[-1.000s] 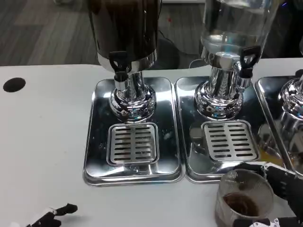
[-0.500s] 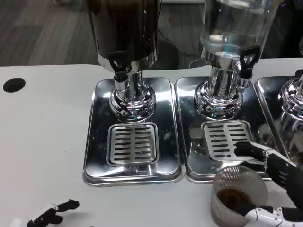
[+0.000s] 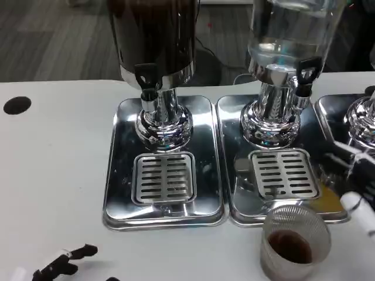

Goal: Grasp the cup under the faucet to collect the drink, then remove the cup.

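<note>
A clear ribbed plastic cup (image 3: 293, 240) with a little brown drink in its bottom stands alone on the white table, just in front of the middle drip tray (image 3: 237, 211). My right hand (image 3: 355, 196) is blurred at the right edge, off to the right of the cup and apart from it, fingers spread and holding nothing. The fingertips of my left hand (image 3: 61, 262) lie low at the bottom left, far from the cup, with nothing in them. The dark dispenser's black faucet (image 3: 146, 79) hangs over the left grate (image 3: 164, 177).
A clear dispenser (image 3: 290, 35) with a black faucet (image 3: 306, 73) stands over the middle grate (image 3: 284, 174). A third chrome dispenser base (image 3: 363, 120) and its tray sit at the right edge. A black hole (image 3: 17, 105) marks the table's far left.
My right hand has let go of the cup and pulled away to the right. The cup stays in front of the middle tray. The left hand has barely moved.
</note>
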### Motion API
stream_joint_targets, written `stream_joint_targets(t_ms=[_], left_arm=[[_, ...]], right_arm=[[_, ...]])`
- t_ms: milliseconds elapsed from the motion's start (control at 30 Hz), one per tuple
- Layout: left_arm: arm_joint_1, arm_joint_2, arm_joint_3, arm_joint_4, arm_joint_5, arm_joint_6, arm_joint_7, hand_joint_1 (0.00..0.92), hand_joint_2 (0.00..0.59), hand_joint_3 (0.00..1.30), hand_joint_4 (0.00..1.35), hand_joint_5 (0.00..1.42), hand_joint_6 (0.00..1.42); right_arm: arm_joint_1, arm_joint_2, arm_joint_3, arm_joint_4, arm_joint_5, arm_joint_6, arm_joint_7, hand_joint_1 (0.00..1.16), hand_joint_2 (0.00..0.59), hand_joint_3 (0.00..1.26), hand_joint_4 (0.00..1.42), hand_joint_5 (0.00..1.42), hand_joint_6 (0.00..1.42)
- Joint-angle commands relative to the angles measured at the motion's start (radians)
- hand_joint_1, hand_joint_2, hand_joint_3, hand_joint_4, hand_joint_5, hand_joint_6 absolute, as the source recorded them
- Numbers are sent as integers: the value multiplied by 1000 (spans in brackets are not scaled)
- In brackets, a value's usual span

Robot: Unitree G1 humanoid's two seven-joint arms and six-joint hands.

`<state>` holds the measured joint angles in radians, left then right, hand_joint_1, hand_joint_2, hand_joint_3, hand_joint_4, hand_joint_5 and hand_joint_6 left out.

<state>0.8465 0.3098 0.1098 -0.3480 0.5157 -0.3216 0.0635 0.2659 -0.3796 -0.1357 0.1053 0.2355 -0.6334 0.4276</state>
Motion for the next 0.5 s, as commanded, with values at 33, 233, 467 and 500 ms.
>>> stream_joint_targets(t_ms=[33,233,467,500], left_arm=[[-11,-1,-2,8,-5,-22,6,0,106,317,260,315,552],[-12,-10,10,18,5,-77,49,0,115,295,227,284,526],[-15,-15,14,30,112,-143,154,0,143,231,136,182,450],[-17,-17,13,31,135,-148,173,0,144,228,122,169,437]], right_arm=[[-67,-40,-47,-17,-180,39,-95,382,586,228,82,132,69],[-103,-78,-42,-10,-571,44,-285,383,586,191,55,100,29],[-65,-81,-27,-7,-731,33,-426,416,586,190,70,97,26],[-55,-80,-26,-12,-751,34,-447,423,586,190,68,96,12]])
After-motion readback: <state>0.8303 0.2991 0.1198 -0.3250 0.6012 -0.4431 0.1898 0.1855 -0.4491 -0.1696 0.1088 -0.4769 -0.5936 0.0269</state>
